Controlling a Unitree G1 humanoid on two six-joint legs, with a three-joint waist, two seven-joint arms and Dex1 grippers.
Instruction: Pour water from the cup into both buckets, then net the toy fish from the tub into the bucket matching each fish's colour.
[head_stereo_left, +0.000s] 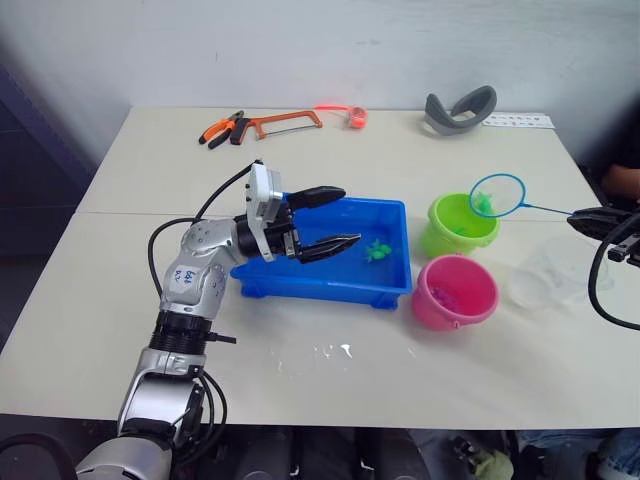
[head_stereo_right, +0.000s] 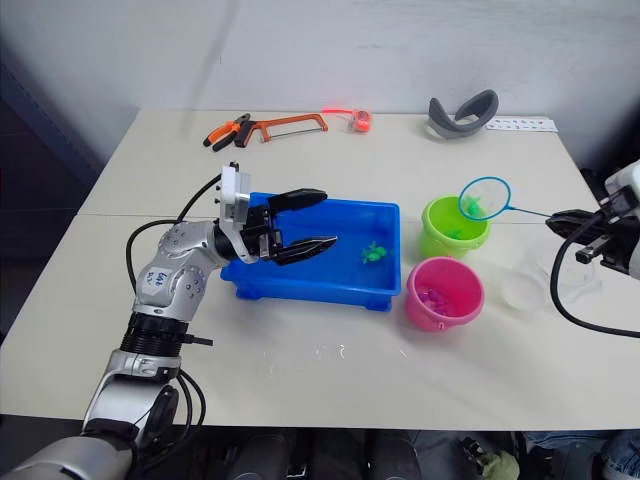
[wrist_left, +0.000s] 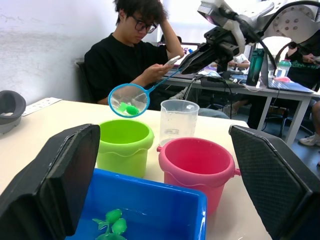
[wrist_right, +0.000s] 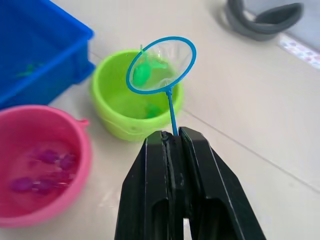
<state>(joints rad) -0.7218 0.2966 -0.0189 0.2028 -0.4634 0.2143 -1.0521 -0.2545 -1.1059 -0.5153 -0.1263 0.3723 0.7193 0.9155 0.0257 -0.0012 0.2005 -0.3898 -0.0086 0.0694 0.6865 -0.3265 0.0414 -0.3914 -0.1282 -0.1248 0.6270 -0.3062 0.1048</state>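
Right now the right gripper (wrist_right: 175, 136) has its fingers pressed together on the thin handle of the net (wrist_right: 161, 65), whose blue hoop hangs just over the lime green bucket (head_stereo_left: 460, 223) with a green toy fish (wrist_right: 142, 73) lying in the mesh. Judging from this, the step in hand is delivering a green fish to the matching bucket; another green fish already seems to sit inside it, and several magenta fish (wrist_right: 42, 170) rest in the water of the pink bucket (head_stereo_left: 455, 291) just beside it. The next move calls for tipping the hoop so the fish drops into the green bucket without catching in the mesh, then swinging back to the blue tub (head_stereo_left: 330, 283), where at least one more green fish (head_stereo_left: 378, 250) lies near the tub's right end. The left gripper (head_stereo_left: 320, 222) hovers over the tub's left part with its fingers spread and nothing between them. The clear cup (wrist_left: 179, 121) stands upright on the table (head_stereo_left: 150, 300) to the right of the buckets, so the pouring looks finished. A person in a black shirt (wrist_left: 125, 55) sits beyond the table.
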